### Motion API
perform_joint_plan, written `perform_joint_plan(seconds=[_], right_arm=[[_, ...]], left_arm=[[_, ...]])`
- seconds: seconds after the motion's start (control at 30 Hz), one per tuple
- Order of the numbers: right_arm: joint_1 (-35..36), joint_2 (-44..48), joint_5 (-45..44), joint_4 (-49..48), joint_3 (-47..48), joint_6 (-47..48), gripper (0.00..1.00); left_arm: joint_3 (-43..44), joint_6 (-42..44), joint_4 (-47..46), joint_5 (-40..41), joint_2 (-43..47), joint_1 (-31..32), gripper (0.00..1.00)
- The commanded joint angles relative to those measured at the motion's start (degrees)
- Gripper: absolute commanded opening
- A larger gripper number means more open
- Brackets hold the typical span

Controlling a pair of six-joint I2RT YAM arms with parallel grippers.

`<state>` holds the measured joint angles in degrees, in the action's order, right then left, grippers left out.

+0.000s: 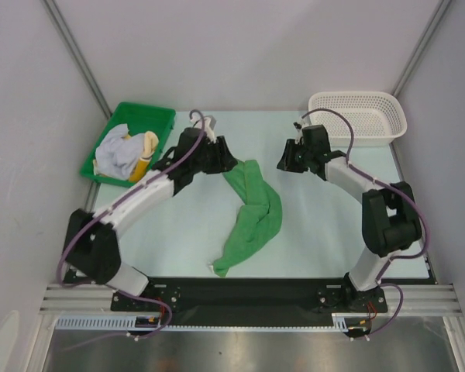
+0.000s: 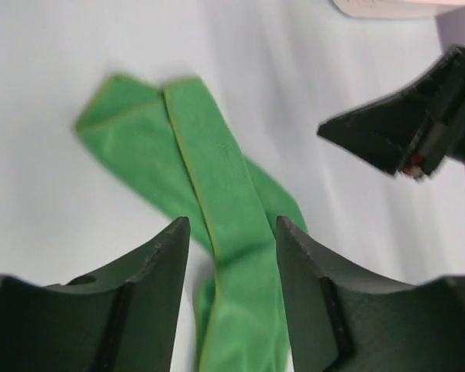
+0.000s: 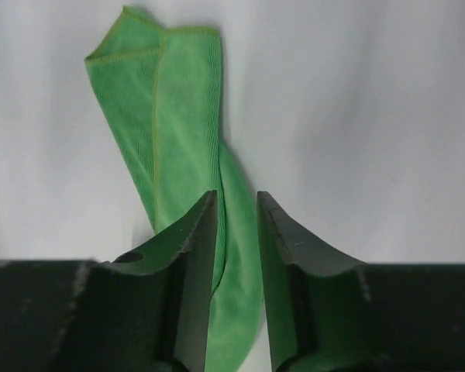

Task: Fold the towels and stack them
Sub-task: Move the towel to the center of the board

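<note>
A green towel (image 1: 256,209) lies twisted and loosely bunched in the middle of the table, running from its upper end down to the lower left. My left gripper (image 1: 226,161) is open just left of and over the towel's upper end. In the left wrist view the towel (image 2: 217,178) shows between the open fingers of the left gripper (image 2: 232,225). My right gripper (image 1: 283,161) hovers right of the towel, apart from it, its jaws narrowly open and empty. In the right wrist view the towel (image 3: 178,116) lies beyond the right gripper (image 3: 236,198).
A green bin (image 1: 151,108) at the back left holds a white towel (image 1: 116,155) and a yellow one (image 1: 146,146). A white mesh basket (image 1: 356,97) stands at the back right. The right gripper shows in the left wrist view (image 2: 387,136).
</note>
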<state>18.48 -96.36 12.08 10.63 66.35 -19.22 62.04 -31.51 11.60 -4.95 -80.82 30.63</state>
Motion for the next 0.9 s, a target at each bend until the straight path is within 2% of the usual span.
perform_joint_plan(seconds=[0.0, 0.17, 0.2, 0.33, 0.53, 0.8, 0.83, 0.87], right_arm=[[-2.4, -3.3, 6.3, -1.6, 6.1, 0.5, 0.31], [-3.9, -1.2, 9.8, -4.8, 2.3, 0.1, 0.32], [-3.8, -0.9, 10.1, -4.8, 1.9, 0.2, 0.32], [-3.8, -0.6, 10.9, -4.4, 1.2, -0.5, 0.32], [-3.8, -0.9, 12.4, -4.7, 0.7, -0.7, 0.32], [-4.0, -0.3, 12.4, -4.9, 0.2, -0.2, 0.32], [-4.0, -0.4, 12.4, -4.8, 0.2, -0.3, 0.32], [-4.0, -0.4, 12.4, -4.8, 0.2, -0.3, 0.32]], left_arm=[[11.4, 5.6, 0.0, -0.3, -13.1, 0.0, 0.53], [29.4, 10.0, 5.3, 0.6, -30.7, -0.1, 0.45], [31.3, 10.5, 5.6, 0.3, -35.3, -0.1, 0.45], [38.4, 11.3, 8.2, -2.3, -43.4, -0.1, 0.44], [44.1, 11.4, 10.5, -0.5, -50.3, -0.1, 0.43], [46.5, 11.3, 10.1, -0.6, -53.0, -0.1, 0.44], [46.6, 11.2, 9.9, -1.0, -53.1, -0.1, 0.43], [46.9, 11.1, 10.0, -1.3, -53.3, -0.1, 0.37]])
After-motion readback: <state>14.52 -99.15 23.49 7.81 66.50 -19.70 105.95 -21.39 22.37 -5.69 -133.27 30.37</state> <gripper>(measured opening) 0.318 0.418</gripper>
